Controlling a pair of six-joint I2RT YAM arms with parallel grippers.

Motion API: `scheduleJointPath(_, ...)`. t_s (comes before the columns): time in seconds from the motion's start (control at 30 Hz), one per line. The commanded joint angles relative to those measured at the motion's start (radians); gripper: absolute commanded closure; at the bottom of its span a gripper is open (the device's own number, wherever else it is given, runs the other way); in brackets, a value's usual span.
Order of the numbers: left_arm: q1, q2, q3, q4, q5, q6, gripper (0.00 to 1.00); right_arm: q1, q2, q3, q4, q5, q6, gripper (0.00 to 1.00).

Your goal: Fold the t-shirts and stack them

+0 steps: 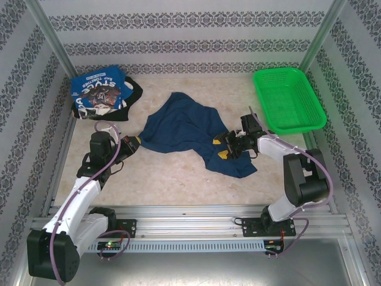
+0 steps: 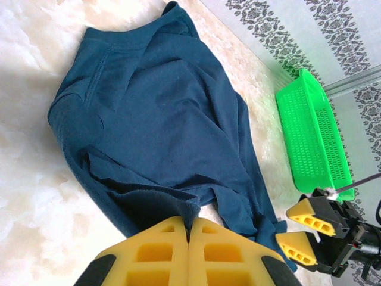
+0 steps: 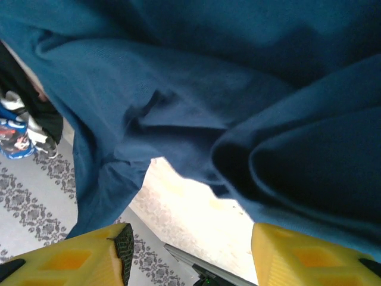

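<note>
A dark blue t-shirt (image 1: 184,134) lies crumpled in the middle of the table, plain side up. My left gripper (image 1: 138,143) is shut on a fold of its left edge; in the left wrist view the yellow fingers (image 2: 166,250) pinch the cloth (image 2: 155,119). At the shirt's right side my right gripper (image 1: 229,148) stands open, and the right wrist view has its gripper (image 3: 190,256) wide with the cloth (image 3: 208,89) just beyond and nothing between the fingers. A blue t-shirt with white lettering (image 1: 98,95) lies on a black one (image 1: 134,95) at the back left.
A green mesh basket (image 1: 289,98) stands at the back right, also visible in the left wrist view as the basket (image 2: 312,137) beyond the right gripper (image 2: 300,229). Patterned walls close the table on three sides. Bare tabletop (image 1: 172,176) lies in front of the shirt.
</note>
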Motion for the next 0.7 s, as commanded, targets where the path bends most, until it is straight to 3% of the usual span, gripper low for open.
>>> scheduleJointPath(0.0, -0.012, -0.019, -0.002, 0.007, 0.018, 0.027, 1.00, 0.013, 0.029, 0.034, 0.015, -0.001, 0.049, 0.44)
scheduleJointPath(0.47, -0.013, -0.021, -0.006, 0.000, 0.020, 0.046, 1.00, -0.001, 0.148, 0.057, -0.040, 0.017, 0.001, 0.48)
scheduleJointPath(0.67, -0.012, -0.023, -0.009, -0.003, 0.018, 0.046, 1.00, -0.010, 0.173, 0.045, -0.035, 0.031, -0.009, 0.56)
